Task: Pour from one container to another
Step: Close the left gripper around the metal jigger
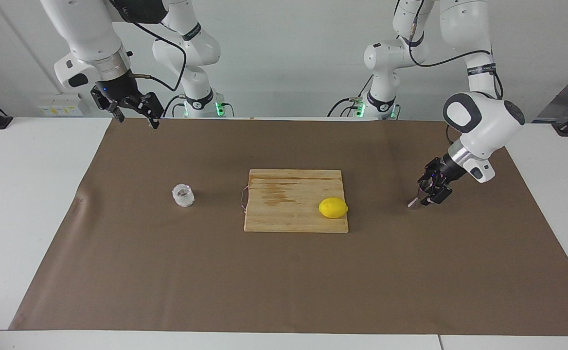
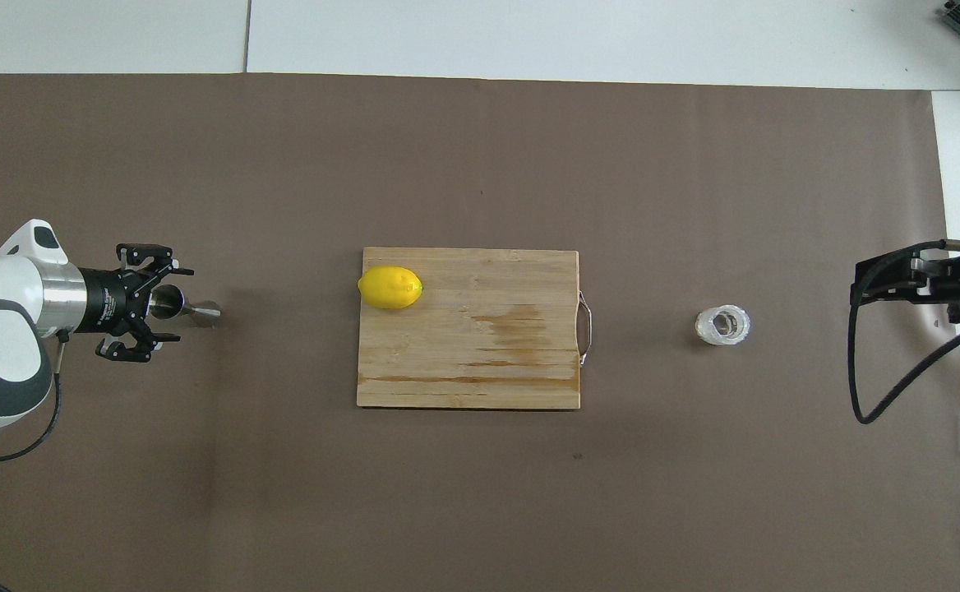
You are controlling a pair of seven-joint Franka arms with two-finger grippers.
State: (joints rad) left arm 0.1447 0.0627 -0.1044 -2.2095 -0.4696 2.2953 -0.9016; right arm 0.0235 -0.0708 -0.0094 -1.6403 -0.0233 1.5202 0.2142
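The clear faceted glass cup [image 1: 183,195] [image 2: 723,326] stands upright on the brown mat toward the right arm's end of the table. The silver hourglass jigger [image 1: 415,202] [image 2: 199,310] stands upright toward the left arm's end. My left gripper [image 1: 428,191] [image 2: 169,303] is low and open, with one finger on each side of the jigger's upper cone. The fingers are apart from the metal. My right gripper [image 1: 137,119] hangs open and empty, high over the mat's edge at the robots' end, well away from the cup.
A wooden cutting board [image 1: 284,214] [image 2: 480,378] with a wire handle lies at the middle of the mat. A yellow lemon [image 1: 333,208] [image 2: 390,288] sits on the corner of the board toward the jigger. White tabletop [image 1: 31,204] borders the mat.
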